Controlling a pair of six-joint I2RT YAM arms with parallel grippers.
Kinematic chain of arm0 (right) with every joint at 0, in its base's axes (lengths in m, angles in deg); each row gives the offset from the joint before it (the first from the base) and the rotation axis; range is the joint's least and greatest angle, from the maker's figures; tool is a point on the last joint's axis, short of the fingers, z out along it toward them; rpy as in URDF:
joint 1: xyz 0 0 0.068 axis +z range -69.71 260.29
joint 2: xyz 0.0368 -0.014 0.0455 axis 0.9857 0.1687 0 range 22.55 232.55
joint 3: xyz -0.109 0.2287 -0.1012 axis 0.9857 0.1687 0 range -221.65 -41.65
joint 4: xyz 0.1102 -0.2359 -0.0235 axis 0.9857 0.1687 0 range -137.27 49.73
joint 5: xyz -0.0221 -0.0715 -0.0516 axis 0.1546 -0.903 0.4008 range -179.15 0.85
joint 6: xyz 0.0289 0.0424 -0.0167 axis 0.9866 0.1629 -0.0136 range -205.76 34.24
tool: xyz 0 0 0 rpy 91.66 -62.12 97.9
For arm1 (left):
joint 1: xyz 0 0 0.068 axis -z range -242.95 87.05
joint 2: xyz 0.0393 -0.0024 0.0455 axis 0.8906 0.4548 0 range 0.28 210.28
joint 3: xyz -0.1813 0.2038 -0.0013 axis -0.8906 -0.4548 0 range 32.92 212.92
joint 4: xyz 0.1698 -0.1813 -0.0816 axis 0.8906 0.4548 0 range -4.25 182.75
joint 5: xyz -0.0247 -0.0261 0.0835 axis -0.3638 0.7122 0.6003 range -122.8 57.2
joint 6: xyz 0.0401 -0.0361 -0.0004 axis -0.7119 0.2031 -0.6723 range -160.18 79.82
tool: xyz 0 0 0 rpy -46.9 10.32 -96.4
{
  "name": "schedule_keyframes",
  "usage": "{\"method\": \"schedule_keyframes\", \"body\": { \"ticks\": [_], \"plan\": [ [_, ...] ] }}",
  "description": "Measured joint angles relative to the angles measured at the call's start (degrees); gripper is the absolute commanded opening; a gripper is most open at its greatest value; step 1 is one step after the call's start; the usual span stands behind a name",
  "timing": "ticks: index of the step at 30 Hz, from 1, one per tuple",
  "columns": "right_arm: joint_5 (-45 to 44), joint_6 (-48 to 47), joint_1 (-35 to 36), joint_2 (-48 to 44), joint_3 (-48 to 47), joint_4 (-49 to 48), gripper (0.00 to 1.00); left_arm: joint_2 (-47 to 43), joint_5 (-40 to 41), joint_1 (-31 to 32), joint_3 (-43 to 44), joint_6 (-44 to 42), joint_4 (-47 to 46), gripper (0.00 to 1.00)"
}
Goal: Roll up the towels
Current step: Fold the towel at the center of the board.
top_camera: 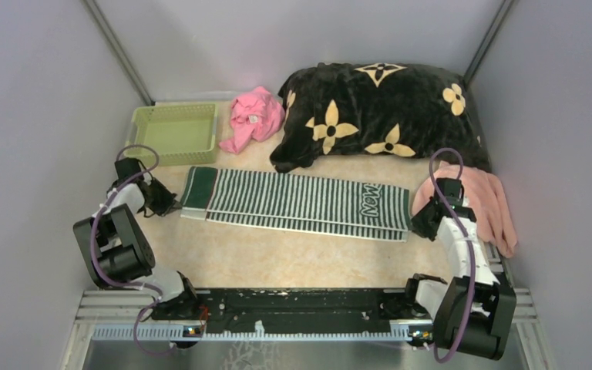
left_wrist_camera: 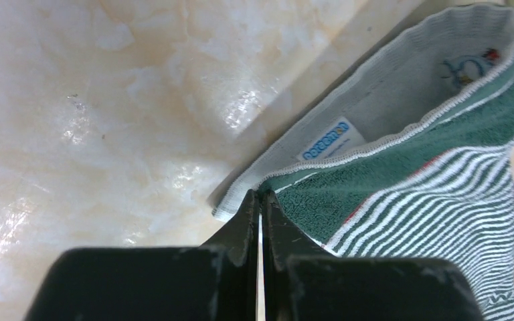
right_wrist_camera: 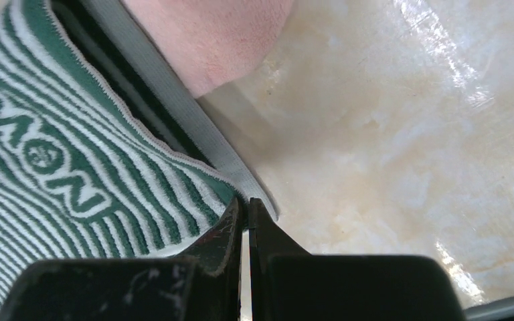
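Evidently nothing rolled yet: striped towel [top_camera: 301,202] flat, its ends pinched by left gripper [left_wrist_camera: 260,197], right gripper [right_wrist_camera: 244,204]; salmon towel [top_camera: 486,202] beside it untouched.

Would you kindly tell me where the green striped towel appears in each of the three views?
Top external: green striped towel lies centre, stretched left to right across the tabletop.
Left wrist: right half, its plain green end at the left claw.
Right wrist: left side, its lettered end at the right claw.
Shared landmark: the pale marbled tabletop, beside it in every view.
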Motion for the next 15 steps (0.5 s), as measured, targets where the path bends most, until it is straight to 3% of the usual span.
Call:
{"method": "schedule_keyframes", "body": {
  "ticks": [8,15],
  "plan": [
    [-2.21,1.03,0.00,-3.32,-5.66,4.85,0.00,-5.55,0.96,0.00,0.90,-0.07,2.91,0.00],
    [-3.80,4.35,0.00,-3.37,-5.07,8.85,0.00,-4.92,1.73,0.00,0.00,-0.28,3.30,0.00]
  ]
}}
